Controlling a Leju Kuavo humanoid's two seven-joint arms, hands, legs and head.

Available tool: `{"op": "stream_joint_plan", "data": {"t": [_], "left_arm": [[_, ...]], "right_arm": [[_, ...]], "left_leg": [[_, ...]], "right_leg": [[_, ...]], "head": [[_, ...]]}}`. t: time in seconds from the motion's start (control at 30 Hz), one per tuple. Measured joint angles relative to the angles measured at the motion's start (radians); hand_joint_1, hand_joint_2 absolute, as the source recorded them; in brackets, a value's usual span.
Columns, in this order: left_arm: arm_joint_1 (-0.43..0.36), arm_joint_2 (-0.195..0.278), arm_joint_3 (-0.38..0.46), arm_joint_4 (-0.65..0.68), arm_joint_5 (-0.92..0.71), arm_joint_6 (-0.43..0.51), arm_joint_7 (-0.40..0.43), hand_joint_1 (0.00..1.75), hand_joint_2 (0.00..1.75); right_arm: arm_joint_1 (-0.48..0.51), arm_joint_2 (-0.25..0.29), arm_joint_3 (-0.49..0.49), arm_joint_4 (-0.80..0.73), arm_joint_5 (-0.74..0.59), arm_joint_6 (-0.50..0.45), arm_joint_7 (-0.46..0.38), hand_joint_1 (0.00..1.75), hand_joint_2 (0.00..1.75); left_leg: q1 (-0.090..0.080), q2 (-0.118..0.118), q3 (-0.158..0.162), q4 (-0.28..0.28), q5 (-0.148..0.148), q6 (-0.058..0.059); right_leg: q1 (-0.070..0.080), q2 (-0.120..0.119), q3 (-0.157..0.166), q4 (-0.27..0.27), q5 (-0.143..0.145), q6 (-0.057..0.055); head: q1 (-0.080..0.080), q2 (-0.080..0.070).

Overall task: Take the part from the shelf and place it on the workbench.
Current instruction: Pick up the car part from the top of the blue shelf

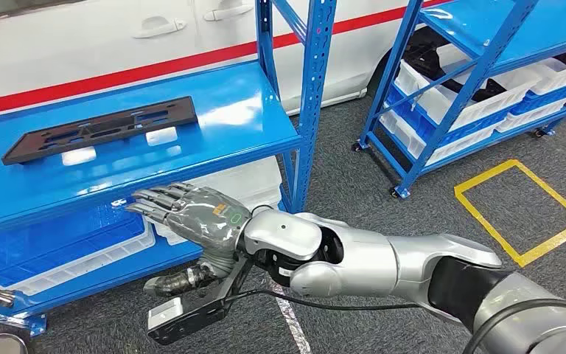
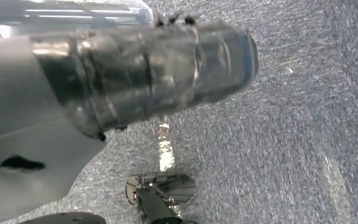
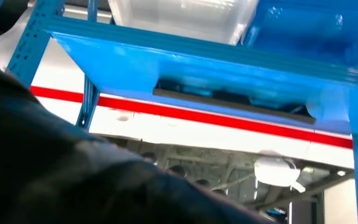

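Right arm stretched across body; right hand (image 1: 191,214) empty, fingers extended together, palm down.

The part (image 1: 102,130) lies flat on the top board of the near shelf (image 1: 228,110), toward its left half, and a bin (image 1: 81,254) sits on the level below it. The right hand (image 1: 191,215) hangs just in front of that board's front edge, lower than the part and to its right, holding nothing. A second shelf (image 1: 479,81) stands well apart to the right, with trays (image 1: 486,92) on its levels, and a floor marking (image 1: 519,210) lies in front of it.
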Motion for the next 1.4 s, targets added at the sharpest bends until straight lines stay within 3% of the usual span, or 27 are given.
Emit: {"op": "stream_joint_plan", "data": {"t": [0.07, 0.13, 0.2, 0.23, 0.3, 0.37, 0.47, 0.53, 0.6, 0.67, 0.73, 0.77, 0.8, 0.83, 0.9, 0.97, 1.07, 1.13, 1.2, 1.27, 1.3, 1.37, 1.4], "left_arm": [[0.0, 0.0, 0.0, 0.0, -0.001, 0.0, 0.0, 0.0, 0.0], [0.001, -0.001, 0.0, 0.0, -0.001, 0.0, 0.0, 0.0, 0.0], [0.001, -0.002, 0.0, 0.0, -0.001, 0.0, 0.0, 0.0, 0.0], [0.002, -0.002, 0.0, 0.0, -0.001, 0.0, 0.0, 0.0, 0.0], [0.002, -0.002, 0.0, 0.0, -0.002, 0.0, 0.001, 0.0, 0.0], [0.001, -0.002, 0.0, 0.0, -0.002, 0.0, 0.002, 0.0, 0.0], [-0.004, -0.002, 0.0, 0.0, -0.004, 0.0, 0.005, 0.0, 0.0], [-0.003, -0.002, 0.0, 0.0, -0.004, 0.0, 0.006, 0.0, 0.0], [0.0, -0.002, 0.0, 0.0, -0.004, 0.0, 0.006, 0.0, 0.0], [-0.001, -0.003, 0.0, 0.0, -0.004, 0.0, 0.006, 0.0, 0.0], [-0.001, -0.003, 0.0, 0.0, -0.004, -0.001, 0.006, 0.0, 0.0], [-0.001, -0.003, 0.0, 0.0, -0.004, -0.001, 0.006, 0.0, 0.0], [-0.001, -0.003, 0.0, 0.0, -0.004, -0.001, 0.007, 0.0, 0.0], [0.0, -0.004, 0.0, 0.0, -0.004, -0.001, 0.007, 0.0, 0.0], [-0.001, -0.004, 0.0, 0.0, -0.004, -0.001, 0.007, 0.0, 0.0], [0.0, -0.004, 0.0, 0.0, -0.004, -0.001, 0.007, 0.0, 0.0], [0.002, -0.003, 0.0, 0.0, -0.004, -0.001, 0.008, 0.0, 0.0], [0.0, -0.003, 0.0, 0.0, -0.005, -0.002, 0.008, 0.0, 0.0], [-0.001, -0.005, 0.0, 0.0, -0.006, -0.004, 0.008, 0.0, 0.0], [0.0, -0.006, 0.0, 0.0, -0.007, -0.008, 0.008, 0.0, 0.0], [0.001, -0.006, 0.0, 0.0, -0.007, -0.009, 0.008, 0.0, 0.0], [0.001, -0.006, 0.0, 0.0, -0.007, -0.01, 0.009, 0.0, 0.0], [0.0, -0.006, 0.0, 0.0, -0.007, -0.01, 0.009, 0.0, 0.0]], "right_arm": [[-0.002, 0.0, -0.001, 0.0, -0.013, -0.002, 0.0, 0.0, 0.0], [-0.003, 0.001, -0.001, 0.001, -0.042, -0.005, 0.003, 0.0, 0.0], [-0.003, 0.001, -0.001, 0.002, -0.063, -0.005, 0.007, 0.0, 0.0], [-0.004, 0.001, -0.002, 0.002, -0.07, -0.006, 0.008, 0.0, 0.0], [-0.006, 0.001, -0.002, 0.002, -0.076, -0.006, 0.007, 0.0, 0.0], [-0.011, 0.001, -0.001, 0.002, -0.078, -0.005, 0.004, 0.0, 0.0], [-0.02, 0.001, -0.001, 0.0, -0.077, -0.005, 0.002, 0.0, 0.0], [-0.022, 0.001, -0.001, -0.001, -0.077, -0.006, 0.001, 0.0, 0.0], [-0.025, 0.001, -0.001, -0.002, -0.077, -0.006, 0.001, 0.0, 0.0], [-0.025, 0.001, -0.001, -0.002, -0.077, -0.006, 0.001, 0.0, 0.87], [-0.022, 0.001, -0.001, -0.002, -0.077, -0.006, 0.001, 0.0, 1.75], [-0.022, 0.001, -0.001, -0.002, -0.077, -0.006, 0.001, 0.0, 1.75], [-0.022, 0.001, -0.001, -0.002, -0.077, -0.006, 0.001, 0.0, 1.75], [-0.023, 0.001, -0.001, -0.002, -0.077, -0.006, 0.001, 0.0, 1.75], [-0.024, 0.001, -0.001, -0.002, -0.077, -0.006, 0.001, 0.0, 1.75], [-0.024, 0.001, -0.001, -0.002, -0.077, -0.007, 0.001, 0.0, 1.75], [-0.025, 0.001, -0.001, -0.002, -0.077, -0.007, 0.001, 0.0, 1.75], [-0.026, 0.001, -0.001, -0.002, -0.077, -0.008, 0.0, 0.0, 0.87], [-0.025, 0.001, -0.001, -0.002, -0.077, -0.008, -0.001, 0.0, 0.0], [-0.025, 0.001, -0.001, -0.002, -0.077, -0.007, -0.002, 0.0, 0.0], [-0.025, 0.001, -0.001, -0.002, -0.076, -0.007, -0.003, 0.0, 0.0], [-0.025, 0.001, -0.001, -0.002, -0.072, -0.012, -0.004, 0.0, 0.0], [-0.025, 0.001, -0.001, -0.002, -0.066, -0.017, -0.005, 0.0, 0.0]], "left_leg": [[0.004, 0.002, -0.024, 0.05, -0.023, -0.007], [0.012, 0.006, -0.089, 0.17, -0.067, -0.019], [0.019, 0.009, -0.143, 0.245, -0.072, -0.027], [0.022, 0.011, -0.144, 0.231, -0.046, -0.028], [0.023, 0.02, -0.101, 0.116, 0.033, -0.026], [0.018, 0.03, -0.06, 0.025, 0.073, -0.022], [0.009, 0.029, -0.047, -0.002, 0.059, -0.009], [0.013, 0.021, -0.043, -0.012, 0.058, 0.0], [0.017, 0.016, -0.033, -0.023, 0.06, 0.013], [0.016, 0.012, -0.029, -0.025, 0.058, 0.023], [0.015, 0.005, -0.028, -0.022, 0.055, 0.027], [0.015, 0.0, -0.027, -0.02, 0.053, 0.027], [0.015, -0.005, -0.025, -0.017, 0.05, 0.025], [0.016, -0.01, -0.024, -0.012, 0.046, 0.023], [0.013, -0.02, -0.027, -0.002, 0.04, 0.015], [0.012, -0.026, -0.033, 0.002, 0.04, 0.005], [0.013, -0.021, -0.039, 0.015, 0.03, -0.009], [0.015, -0.004, -0.073, 0.093, -0.015, -0.02], [0.019, 0.006, -0.134, 0.217, -0.066, -0.029], [0.021, 0.009, -0.16, 0.267, -0.067, -0.031], [0.021, 0.01, -0.144, 0.233, -0.04, -0.029], [0.019, 0.013, -0.08, 0.102, 0.022, -0.02], [0.015, 0.014, -0.05, 0.042, 0.04, -0.014]], "right_leg": [[-0.001, -0.002, 0.005, -0.002, -0.003, -0.004], [-0.001, -0.005, 0.013, -0.004, -0.009, -0.01], [-0.002, -0.008, 0.02, -0.001, -0.018, -0.011], [-0.002, -0.009, 0.025, 0.0, -0.024, -0.01], [-0.005, -0.01, 0.039, 0.004, -0.037, -0.004], [-0.005, -0.011, 0.047, 0.006, -0.047, 0.003], [0.0, -0.017, 0.045, 0.004, -0.049, 0.014], [0.001, -0.023, 0.046, 0.005, -0.056, 0.023], [0.002, -0.021, 0.024, 0.058, -0.092, 0.027], [0.002, -0.014, -0.039, 0.182, -0.146, 0.028], [0.002, -0.011, -0.095, 0.275, -0.163, 0.029], [0.001, -0.011, -0.1, 0.271, -0.145, 0.03], [-0.001, -0.01, -0.085, 0.228, -0.11, 0.03], [-0.004, -0.007, -0.058, 0.162, -0.073, 0.03], [-0.006, 0.008, -0.009, 0.055, -0.033, 0.029], [-0.004, 0.016, 0.004, 0.029, -0.032, 0.025], [-0.007, 0.006, 0.008, 0.021, -0.025, 0.011], [-0.01, -0.005, 0.013, 0.016, -0.023, 0.003], [-0.008, -0.014, 0.013, 0.016, -0.024, -0.002], [-0.007, -0.021, 0.014, 0.016, -0.025, -0.003], [-0.006, -0.022, 0.016, 0.016, -0.026, -0.003], [-0.005, -0.024, 0.019, 0.016, -0.028, -0.001], [-0.004, -0.024, 0.019, 0.017, -0.029, 0.002]], "head": [[-0.001, 0.0], [-0.001, 0.0], [-0.001, 0.0], [-0.001, 0.0], [-0.001, 0.0], [-0.001, 0.0], [-0.001, 0.0], [-0.001, 0.0], [0.0, 0.0], [0.0, 0.0], [0.0, 0.0], [0.0, 0.0], [0.0, 0.0], [0.0, 0.0], [0.0, 0.0], [0.0, 0.0], [-0.001, 0.0], [-0.002, 0.0], [-0.003, 0.0], [-0.003, 0.0], [-0.003, 0.0], [-0.003, 0.0], [-0.002, 0.0]]}}
